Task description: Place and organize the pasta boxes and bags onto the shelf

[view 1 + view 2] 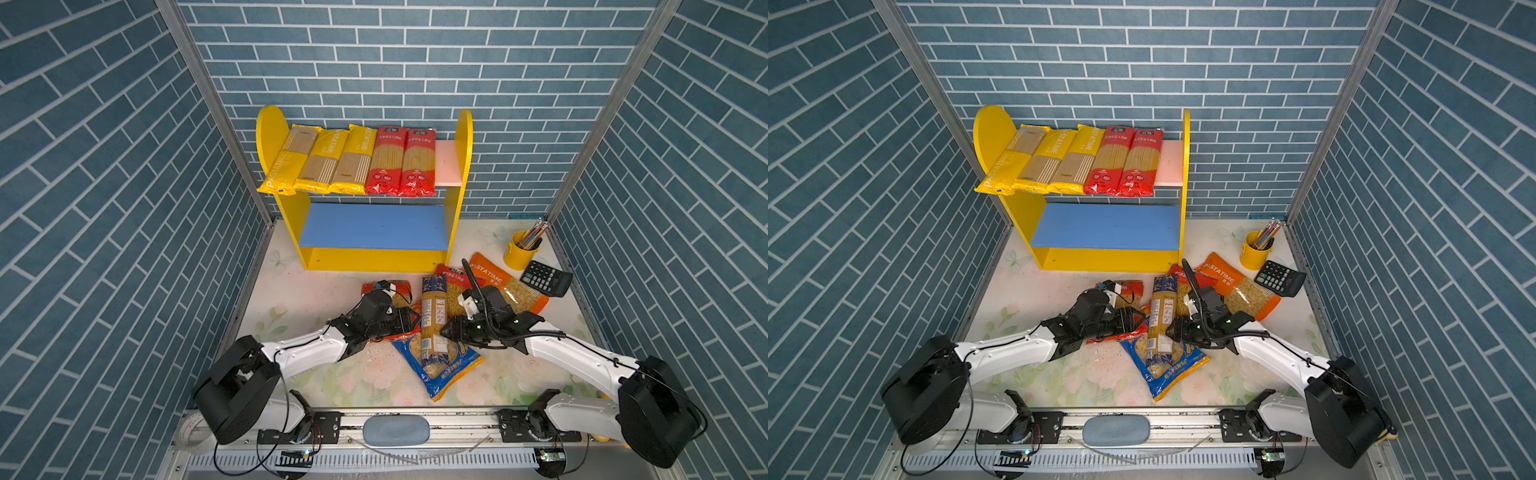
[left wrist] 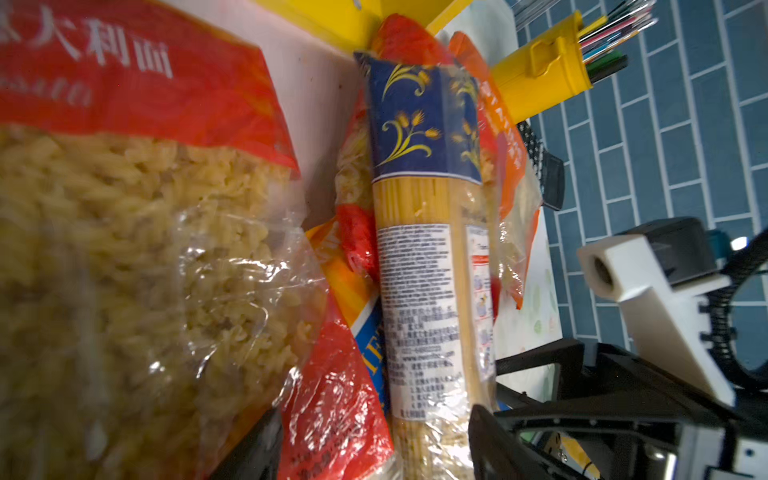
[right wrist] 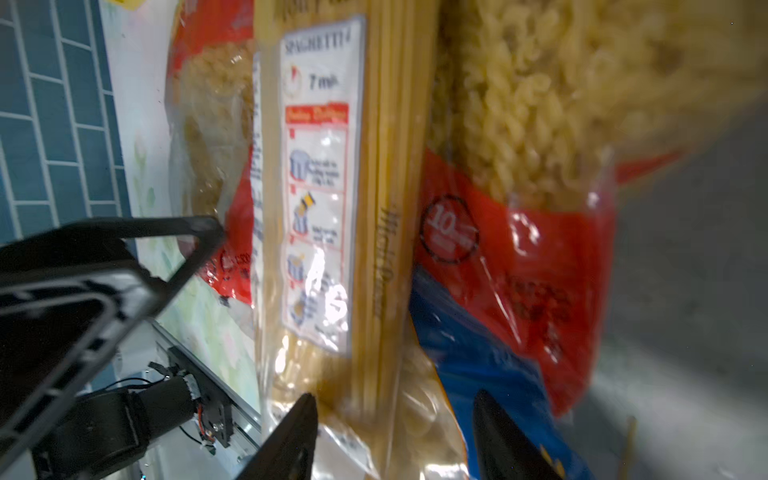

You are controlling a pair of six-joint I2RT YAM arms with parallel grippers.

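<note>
Nearest the arm bases, a blue short-pasta bag is spread flat on the surface, and the dark-blue spaghetti pack is laid across it, topmost and hence judged the next lift. It is flanked by the left gripper and right gripper, forearms stretched low and angled inward, jaws apart on both, nothing clamped. Beyond, a red bag and an orange bag are partly covered by the arms. Farthest, the shelf is seen, its pink upper board lined with yellow spaghetti packs and red spaghetti packs, its blue lower board bare.

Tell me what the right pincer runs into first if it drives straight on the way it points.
Most likely the dark-blue spaghetti pack: the right pincer, open, points at its long side from close by. The blue short-pasta bag lies beneath that pack, so a lower line might catch it instead.
</note>
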